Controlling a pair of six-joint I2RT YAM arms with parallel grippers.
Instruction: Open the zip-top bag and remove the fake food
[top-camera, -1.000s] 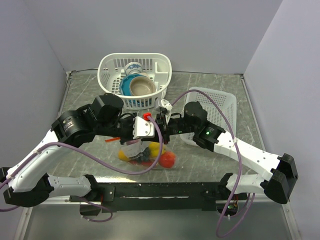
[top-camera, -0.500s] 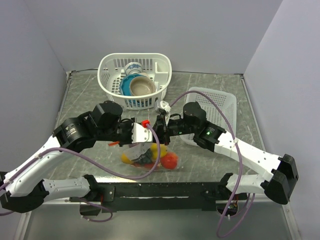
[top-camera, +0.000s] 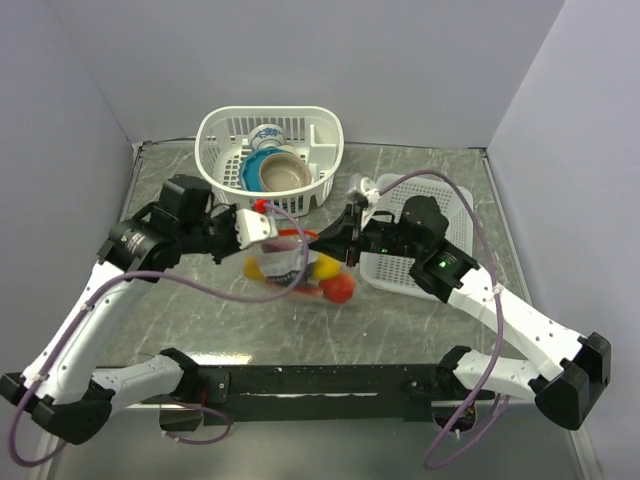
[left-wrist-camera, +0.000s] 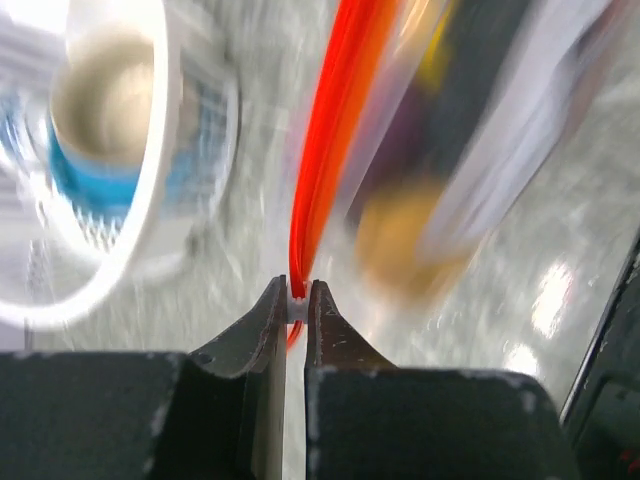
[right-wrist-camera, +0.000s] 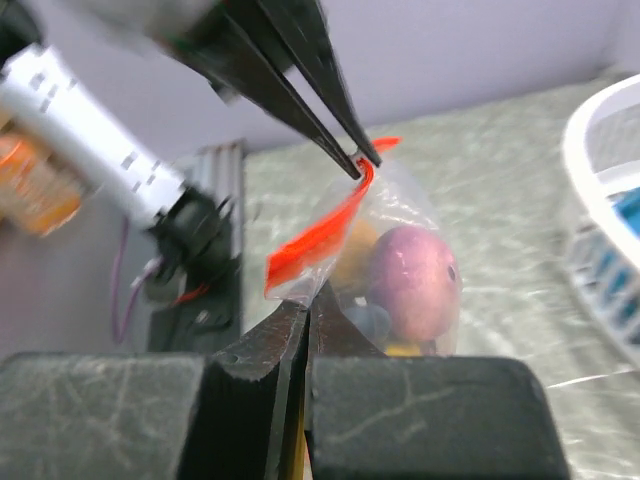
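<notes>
Both arms have swung back over the last second, and the zip-top bag (top-camera: 288, 262) went with them; it now hangs between the grippers.
Left gripper (left-wrist-camera: 297, 296): jaws clamped on the red-orange zip strip (left-wrist-camera: 322, 160) at one end of the mouth. Right gripper (right-wrist-camera: 306, 303): jaws pressed together on the clear plastic just under the strip's other end. The fake food (top-camera: 338, 288) sits in the bag's sagging bottom: red and yellow pieces in the top view, a purple onion (right-wrist-camera: 415, 282) in the right wrist view. The bag is just in front of the round basket (top-camera: 268, 111) holding the bowls, and left of the rectangular basket (top-camera: 455, 205). Can't tell if its bottom touches the table (top-camera: 400, 320). Left wrist view is motion-blurred.
</notes>
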